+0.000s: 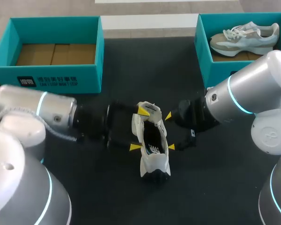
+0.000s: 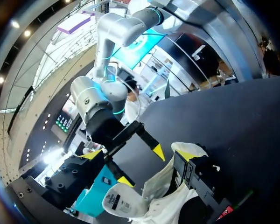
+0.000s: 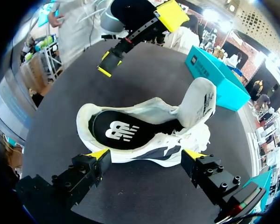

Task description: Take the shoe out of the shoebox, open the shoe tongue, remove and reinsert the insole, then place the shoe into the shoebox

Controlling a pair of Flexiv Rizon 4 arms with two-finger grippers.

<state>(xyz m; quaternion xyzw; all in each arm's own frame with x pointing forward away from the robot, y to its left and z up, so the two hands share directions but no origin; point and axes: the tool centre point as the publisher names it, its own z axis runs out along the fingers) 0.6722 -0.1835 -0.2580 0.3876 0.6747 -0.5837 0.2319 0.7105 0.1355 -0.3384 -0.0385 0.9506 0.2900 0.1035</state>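
Shoe is out of the shoebox, on the worktop between left hand and right hand, both released, tongue lifted, insole seated inside, so insole work and reboxing probably remain.

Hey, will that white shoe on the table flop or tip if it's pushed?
The shoe is likely light; its upper looks soft, tongue pulled back, so it may buckle. Flat on its sole, it probably slides, not rolls.

Logo on insole, print on shoebox
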